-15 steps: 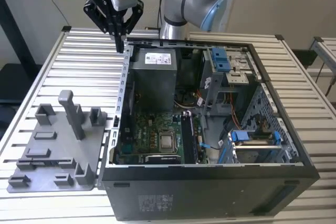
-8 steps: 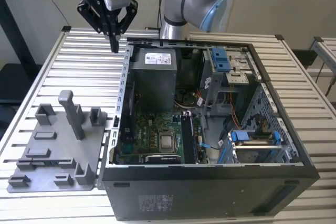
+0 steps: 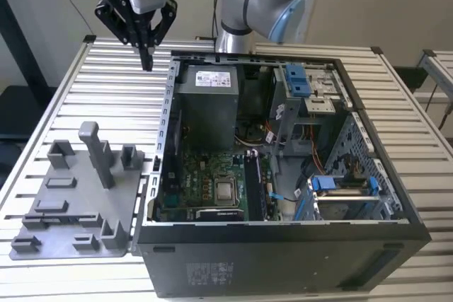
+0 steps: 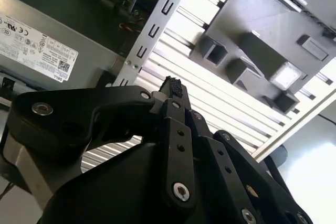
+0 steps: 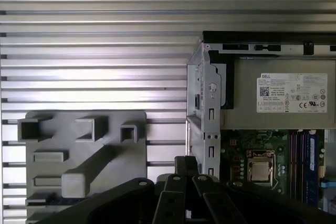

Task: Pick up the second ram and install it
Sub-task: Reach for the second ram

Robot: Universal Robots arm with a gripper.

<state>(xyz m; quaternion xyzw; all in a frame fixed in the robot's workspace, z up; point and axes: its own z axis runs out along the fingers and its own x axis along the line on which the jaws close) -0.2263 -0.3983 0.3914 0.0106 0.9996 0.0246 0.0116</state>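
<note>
My gripper (image 3: 146, 61) hangs shut and empty high over the slatted table, just outside the far corner of the open computer case (image 3: 164, 114) on the exterior view's left. Its black fingertips (image 4: 170, 86) are pressed together. The grey fixture tray (image 3: 74, 206) lies well below and nearer the front. A thin dark strip (image 5: 50, 199) lies in a slot on that tray; it looks like the second ram, but I cannot be sure. The green motherboard (image 3: 205, 175) sits in the case floor, with a dark stick (image 3: 253, 185) standing in a slot beside the processor.
A grey power supply (image 3: 205, 104) fills the far end of the case, with blue drive brackets (image 3: 297, 79) to the exterior view's right. Upright posts (image 3: 95, 153) rise from the tray. The arm's base (image 3: 258, 1) stands behind the case.
</note>
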